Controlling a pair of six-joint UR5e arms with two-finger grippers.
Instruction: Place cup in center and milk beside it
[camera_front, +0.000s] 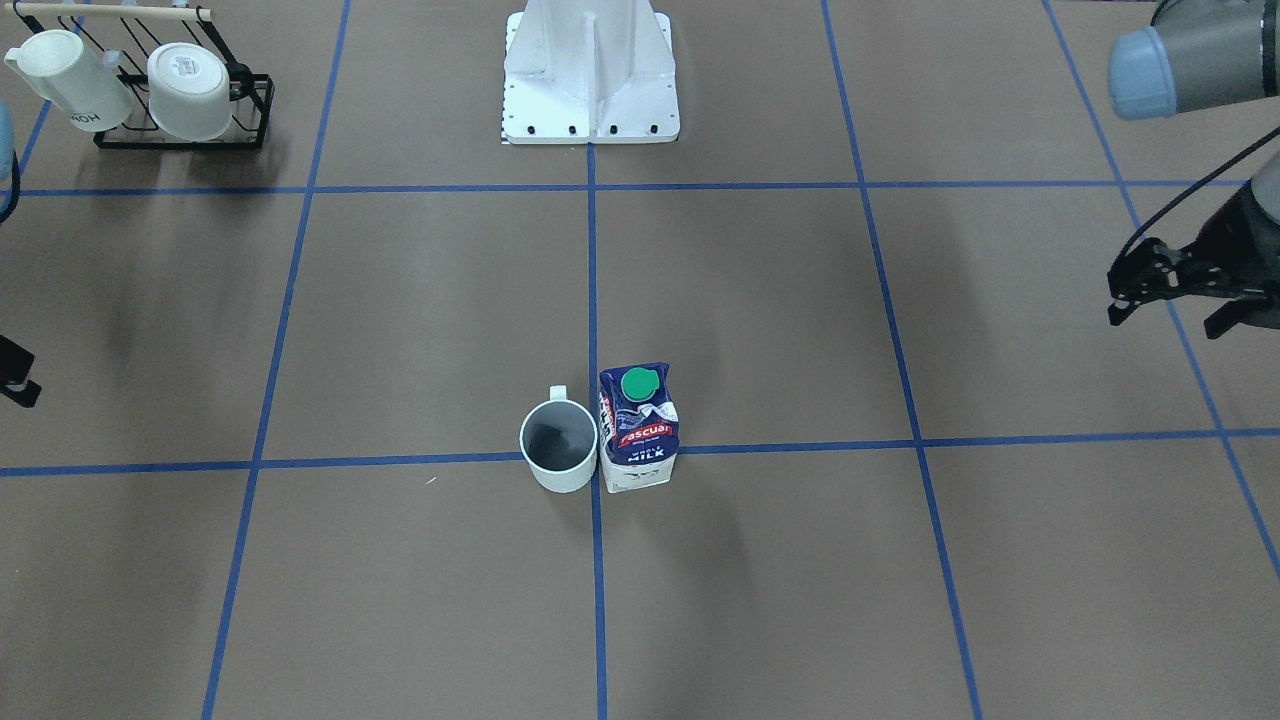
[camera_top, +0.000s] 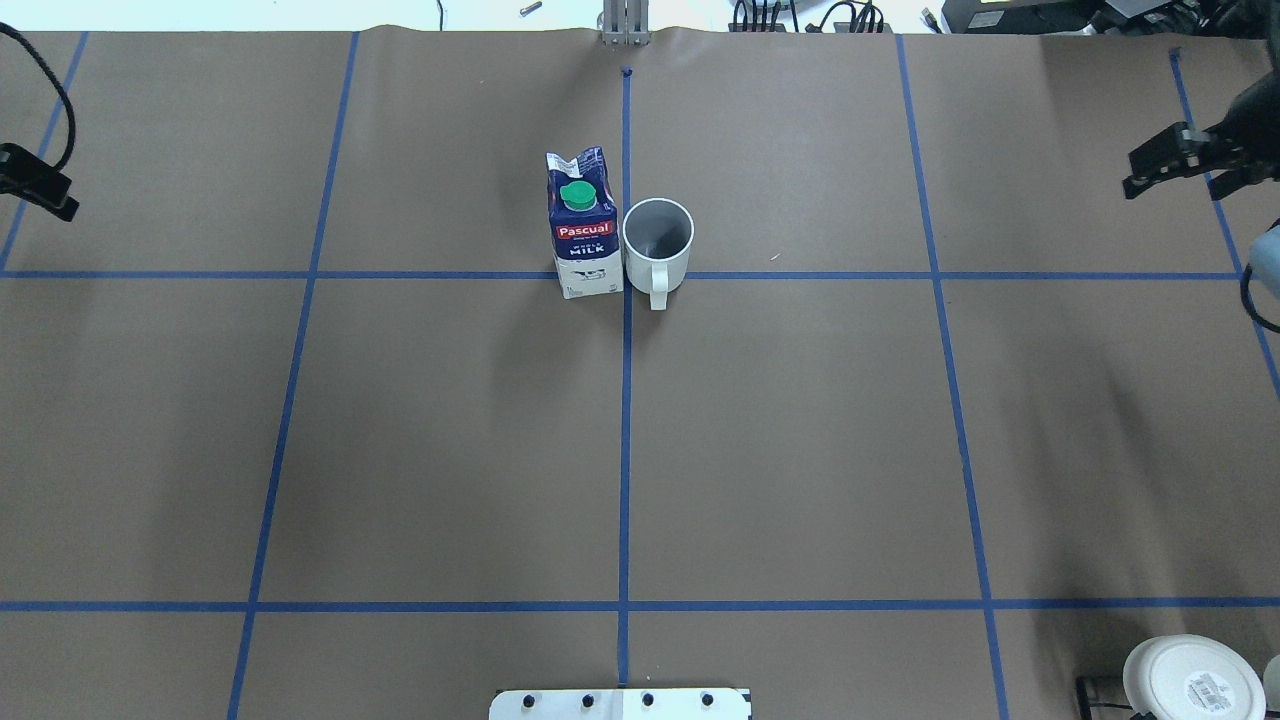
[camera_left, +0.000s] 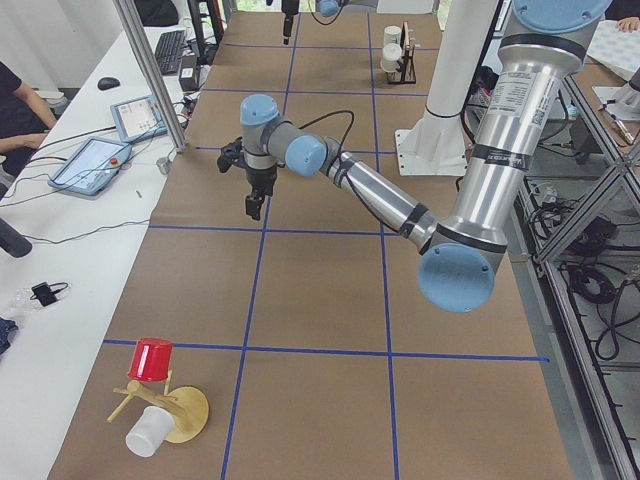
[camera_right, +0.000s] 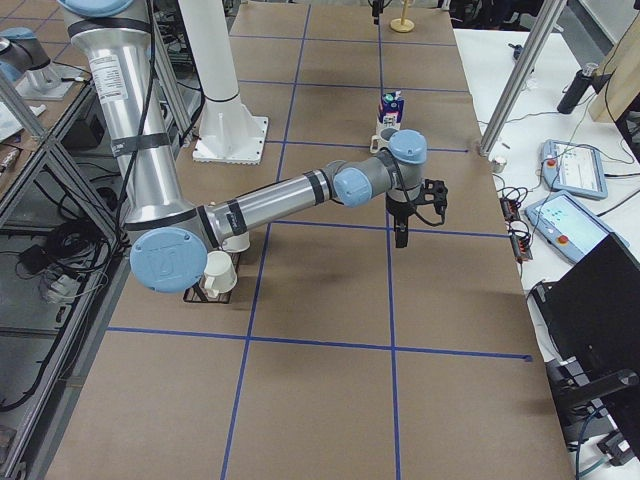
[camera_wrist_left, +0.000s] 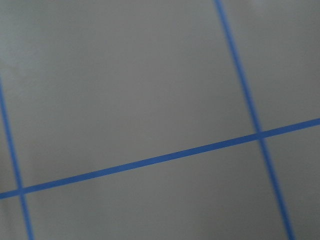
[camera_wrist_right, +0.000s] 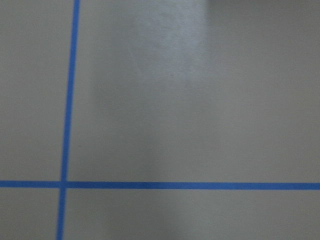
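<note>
Cup (camera_front: 558, 447) upright at the blue tape crossing (camera_front: 597, 452) mid-table (camera_front: 400, 330), handle toward the robot, and the milk (camera_front: 637, 428) standing just beside it on the robot's left. Left pincer (camera_front: 1163, 322) hangs spread out at the table's edge, well apart from both. Right pincer (camera_top: 1172, 175) is spread too, off at the opposite edge. Two white mugs (camera_front: 185, 90) sit in a black rack (camera_front: 250, 110) near the robot base (camera_front: 590, 80)

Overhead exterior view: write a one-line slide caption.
Cup and upright milk carton side by side, one each side of the central blue tape line.
</note>
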